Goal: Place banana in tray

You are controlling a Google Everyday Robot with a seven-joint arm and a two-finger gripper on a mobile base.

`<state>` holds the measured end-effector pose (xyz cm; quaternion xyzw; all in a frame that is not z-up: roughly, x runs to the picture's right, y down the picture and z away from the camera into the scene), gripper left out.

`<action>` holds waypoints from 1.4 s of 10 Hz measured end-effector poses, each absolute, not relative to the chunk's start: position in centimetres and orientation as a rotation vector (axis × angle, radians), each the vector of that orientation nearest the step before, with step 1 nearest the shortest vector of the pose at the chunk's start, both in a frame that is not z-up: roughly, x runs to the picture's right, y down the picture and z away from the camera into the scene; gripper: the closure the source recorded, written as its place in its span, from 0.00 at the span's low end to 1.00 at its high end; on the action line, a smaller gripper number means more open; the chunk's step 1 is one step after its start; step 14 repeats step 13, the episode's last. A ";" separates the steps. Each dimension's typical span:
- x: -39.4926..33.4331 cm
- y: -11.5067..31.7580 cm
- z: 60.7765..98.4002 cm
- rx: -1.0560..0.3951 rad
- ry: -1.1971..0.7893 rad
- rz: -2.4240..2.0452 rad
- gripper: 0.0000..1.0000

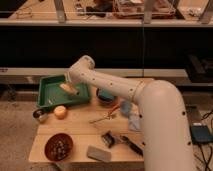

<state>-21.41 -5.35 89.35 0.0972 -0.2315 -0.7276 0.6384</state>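
The banana (66,87) is a small pale yellow fruit at the tip of my arm, over the inside of the green tray (50,97) at the table's back left. My gripper (73,90) is at the banana's middle, shut on it, and mostly hidden behind the white forearm that reaches in from the right. I cannot tell whether the banana touches the tray floor.
A round orange fruit (60,112) and a small metal cup (39,116) lie just in front of the tray. A dark bowl (59,146), a grey block (98,153), a black tool (126,143), a blue bowl (105,95) and a blue cloth (128,108) are on the wooden table (80,127).
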 end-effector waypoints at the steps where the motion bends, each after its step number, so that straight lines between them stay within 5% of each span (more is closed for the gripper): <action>1: -22.3 -5.0 90.7 0.189 -0.569 -1.670 0.91; 8: -23.9 -4.1 95.3 0.026 -0.745 -1.686 0.23; 14: -22.7 -4.7 93.0 0.016 -0.772 -1.698 0.20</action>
